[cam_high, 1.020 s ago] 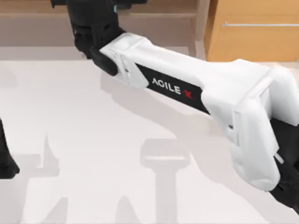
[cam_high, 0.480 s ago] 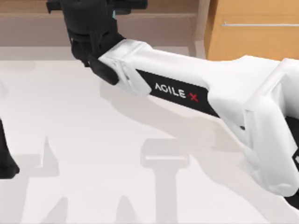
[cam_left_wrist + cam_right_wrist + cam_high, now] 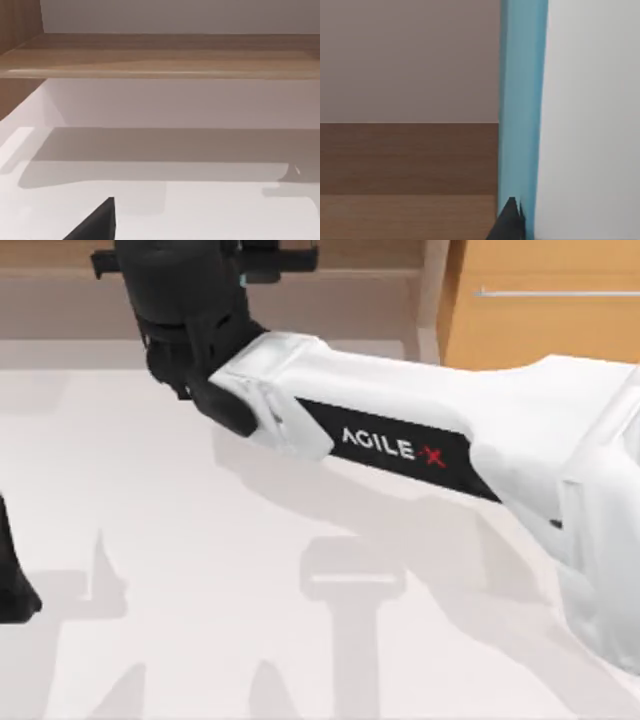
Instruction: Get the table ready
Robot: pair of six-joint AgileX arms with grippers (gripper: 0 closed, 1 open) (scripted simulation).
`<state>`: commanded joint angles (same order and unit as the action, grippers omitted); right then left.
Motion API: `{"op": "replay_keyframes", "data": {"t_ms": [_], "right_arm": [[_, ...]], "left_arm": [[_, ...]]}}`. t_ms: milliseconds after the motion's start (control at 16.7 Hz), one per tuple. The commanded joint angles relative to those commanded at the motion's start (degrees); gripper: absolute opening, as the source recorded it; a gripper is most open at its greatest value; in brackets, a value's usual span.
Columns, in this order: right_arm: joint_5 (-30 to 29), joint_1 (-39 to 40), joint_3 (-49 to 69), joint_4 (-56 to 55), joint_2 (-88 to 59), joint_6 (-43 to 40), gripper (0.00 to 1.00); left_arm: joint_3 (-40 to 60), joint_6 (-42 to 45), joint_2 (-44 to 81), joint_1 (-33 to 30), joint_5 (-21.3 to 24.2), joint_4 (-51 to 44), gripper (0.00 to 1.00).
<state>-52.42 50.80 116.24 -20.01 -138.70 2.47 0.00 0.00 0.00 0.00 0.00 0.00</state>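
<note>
Two AgileX arms at the table (image 3: pixel 200 570), a broad, smooth, plain white top spanning the near and middle of the top view, marked with soft grey shadows.

Containers: orange-wood cabinet (image 3: pixel 540 320) at far right, front closed, thin silver bar handle (image 3: pixel 555 292) running level across it; contents hidden. Long brown shelf (image 3: pixel 340 300) along the far edge, left of the cabinet, with a pale wall behind it in the left wrist view.

Obstructions: right arm (image 3: pixel 400 440), glossy white shell with a black lettered band, stretched from the right edge across to the far left, covering much of the far table. Black wrist end over the shelf line at far left. Right gripper (image 3: pixel 510 225) close against an upright blue-teal strip (image 3: pixel 522 100), flat and straight-edged; white surface just beside the strip, brown wood grain on the other side. Contact with the strip: cannot tell. Opening of this gripper: cannot tell.

Left arm (image 3: pixel 12 580) parked at the left edge, black. Left gripper (image 3: pixel 97 225) low over the table, facing the shelf. Opening: cannot tell.
</note>
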Motion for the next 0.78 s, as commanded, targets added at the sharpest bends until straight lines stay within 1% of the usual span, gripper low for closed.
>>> {"op": "replay_keyframes", "data": {"t_ms": [300,480,600,780], "right_arm": [[-3.41,3.19,-16.79,2.06,12.82,6.60,0.00],[-5.04,3.59,-28.70,3.11,22.75,11.94,0.00],[-5.50,2.69,-36.77,3.63,29.54,15.92,0.00],[-4.62,-1.34,-48.40,4.05,38.86,22.39,0.00]], "left_arm": [[0.00,0.00,0.00,0.00,0.00,0.00,1.00],[0.00,0.00,0.00,0.00,0.00,0.00,1.00],[0.00,0.00,0.00,0.00,0.00,0.00,1.00],[0.00,0.00,0.00,0.00,0.00,0.00,1.00]]}}
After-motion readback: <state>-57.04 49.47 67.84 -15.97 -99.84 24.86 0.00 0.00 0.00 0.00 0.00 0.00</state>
